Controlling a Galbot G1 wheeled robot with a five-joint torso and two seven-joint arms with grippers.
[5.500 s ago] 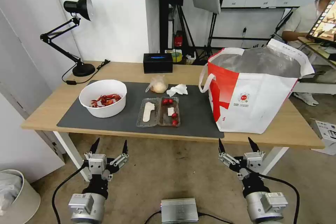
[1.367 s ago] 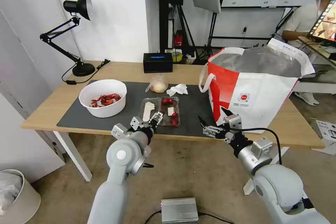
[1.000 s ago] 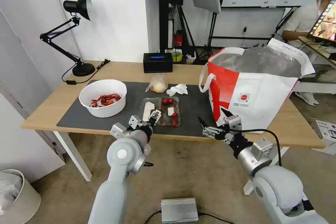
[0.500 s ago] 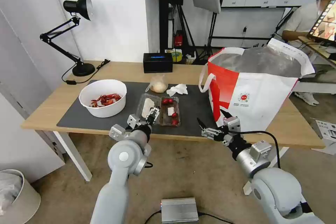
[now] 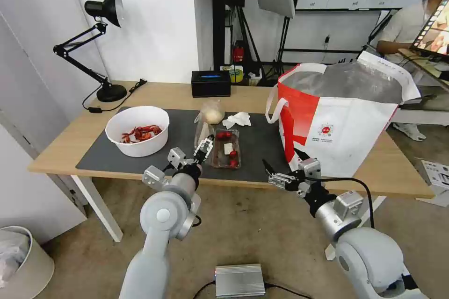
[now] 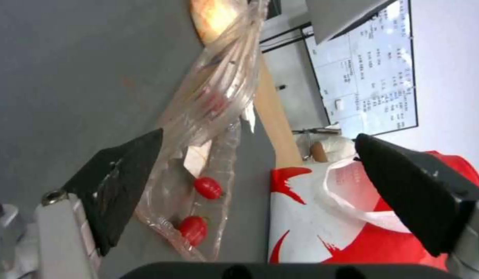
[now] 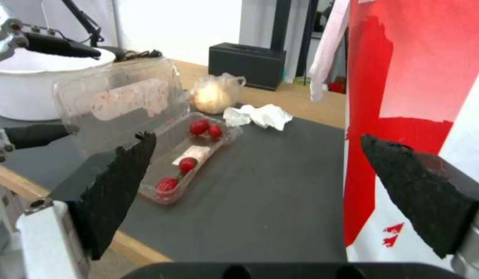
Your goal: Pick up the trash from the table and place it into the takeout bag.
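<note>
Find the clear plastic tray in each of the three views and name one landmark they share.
Head view: clear plastic tray mid-mat, lid raised beside the left gripper.
Left wrist view: tray against one open finger.
Right wrist view: tray on the mat, lid up.
Shared landmark: the red-and-white takeout bag.

Left gripper (image 5: 191, 150), jaws spread, at the mat's (image 5: 93, 159) near edge: tray (image 5: 226, 148) just right of the jaws, its lid raised against one finger; bowl (image 5: 137, 130) left; small bag (image 5: 212, 112) and tissue (image 5: 237, 119) beyond.
Right gripper (image 5: 284, 167), jaws apart, before the table (image 5: 402, 168): takeout bag (image 5: 337, 117) just behind and right.
</note>
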